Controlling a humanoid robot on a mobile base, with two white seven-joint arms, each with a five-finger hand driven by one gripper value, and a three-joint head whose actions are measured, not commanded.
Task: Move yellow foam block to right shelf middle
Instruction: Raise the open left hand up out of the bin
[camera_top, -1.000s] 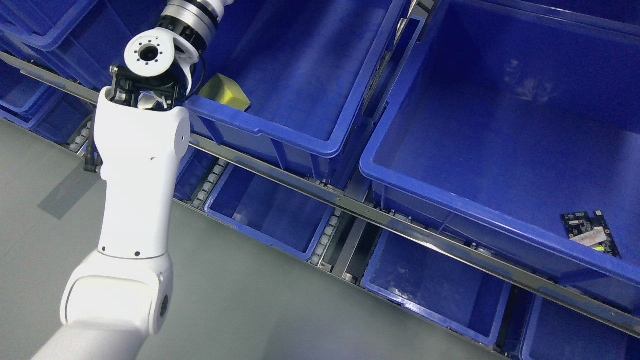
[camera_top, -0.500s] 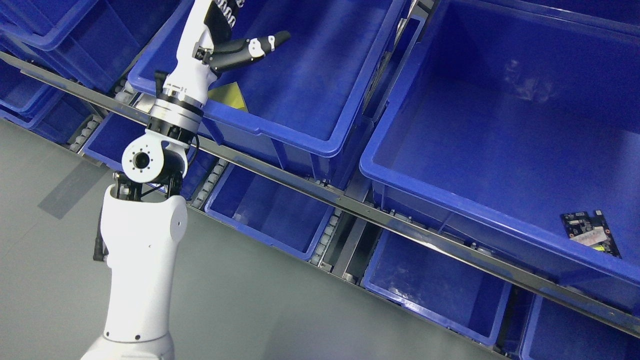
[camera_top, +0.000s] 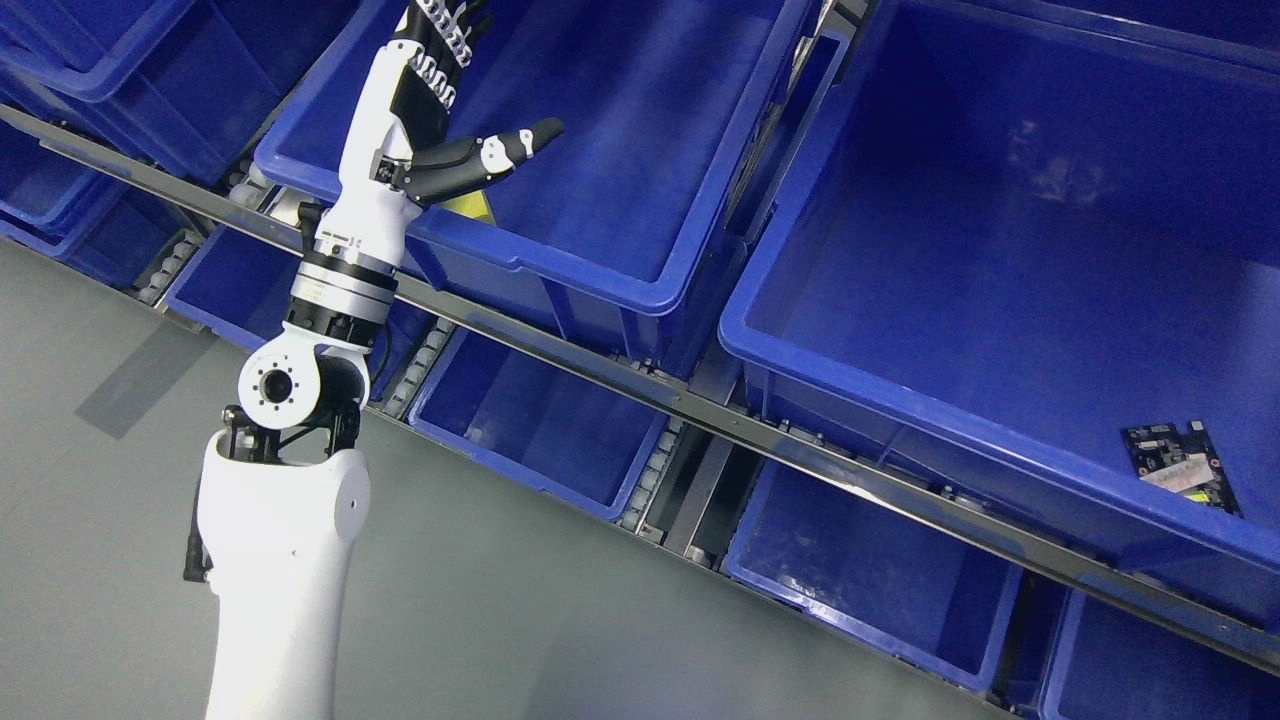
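Here yellow foam block lies just under open left hand.

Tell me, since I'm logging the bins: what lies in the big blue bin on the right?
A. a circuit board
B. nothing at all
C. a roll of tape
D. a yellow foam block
A: a dark circuit board lies in the near right corner of the right bin; the yellow foam block sits in the left bin, behind the left hand.
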